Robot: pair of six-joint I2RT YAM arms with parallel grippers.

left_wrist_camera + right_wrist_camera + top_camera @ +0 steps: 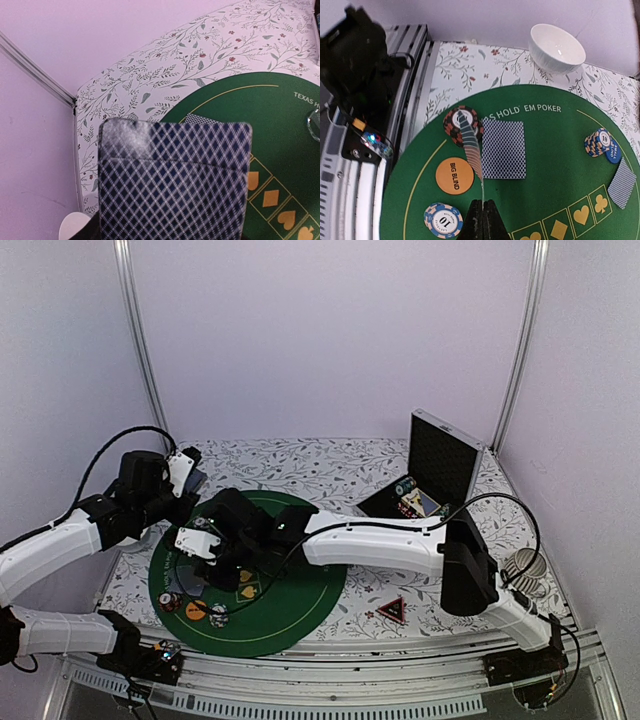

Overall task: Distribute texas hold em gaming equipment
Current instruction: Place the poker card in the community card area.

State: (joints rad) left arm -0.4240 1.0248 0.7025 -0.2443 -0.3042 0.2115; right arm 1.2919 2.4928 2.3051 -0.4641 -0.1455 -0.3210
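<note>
A pack of cards (175, 185) with a blue-and-white diamond-check back fills the left wrist view, held up over the edge of the green mat (235, 100). The left gripper (185, 472) grips it, though its fingers are hidden behind the cards. Another card (200, 120) peeks out on the mat beyond the pack. Low over the mat, the right gripper (482, 205) has its fingers pressed together on a thin card (472, 150) seen almost edge-on. Just beside it lies a face-down card (503, 148), with a red-and-black chip stack (455, 127) at that card's corner. Near these sit an orange disc (454, 175) printed BIG BLIND and a blue-and-white chip (443, 220) marked 10. Further across the mat a second chip stack (596, 141), also marked 10, touches a blue disc (613, 152) printed SMALL BLIND, and a third card (622, 182) lies face down near them. The mat reads HOLD' EM POKER in one view and TEXAS H in the other, and yellow boxes along it show a club, a heart and a diamond. A white bowl (557, 48) stands on the flowered tablecloth (470, 75) past the mat's rim. From above, a red-black triangle token (391, 610) lies on the cloth right of the mat, an open black case (445, 455) stands at the back right, and the right arm (370, 540) stretches across the mat, hiding its middle.
</note>
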